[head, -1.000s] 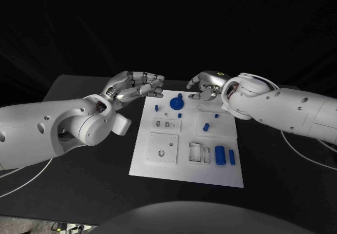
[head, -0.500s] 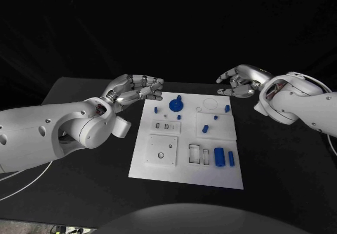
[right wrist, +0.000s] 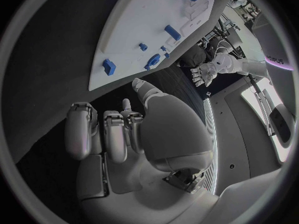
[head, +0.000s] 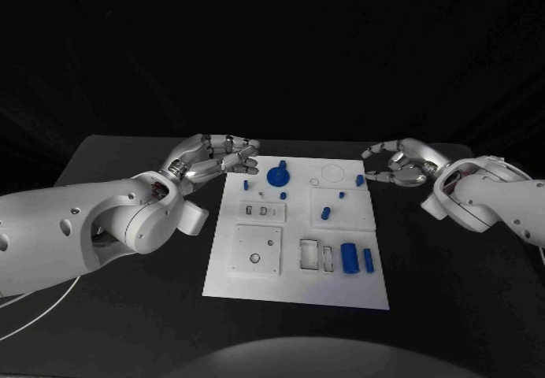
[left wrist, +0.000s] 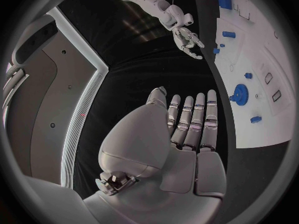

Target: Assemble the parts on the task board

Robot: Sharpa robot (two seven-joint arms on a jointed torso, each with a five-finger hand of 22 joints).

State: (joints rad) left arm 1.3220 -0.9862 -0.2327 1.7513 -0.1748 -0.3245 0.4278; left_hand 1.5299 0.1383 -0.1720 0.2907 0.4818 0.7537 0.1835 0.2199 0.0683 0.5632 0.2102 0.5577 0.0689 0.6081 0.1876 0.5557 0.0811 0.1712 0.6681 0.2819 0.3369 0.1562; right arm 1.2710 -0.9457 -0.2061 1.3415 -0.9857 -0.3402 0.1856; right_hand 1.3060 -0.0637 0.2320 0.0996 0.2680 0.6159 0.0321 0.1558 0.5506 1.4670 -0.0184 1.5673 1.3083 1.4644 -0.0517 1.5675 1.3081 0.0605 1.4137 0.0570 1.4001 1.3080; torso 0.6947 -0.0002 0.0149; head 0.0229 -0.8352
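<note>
Right hand is pulling back off the task board to its far right corner, empty.
The blue parts, like the round gear piece at the board's far edge, look small, rigid and light, best pinched by their sides; both hands, left hand included, are hovering loosely curled, holding nothing.

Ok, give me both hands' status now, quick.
Left hand: part open, fingers loosely curled, holding nothing.
Right hand: fingers curled, nothing seen in them, off the task board.
</note>
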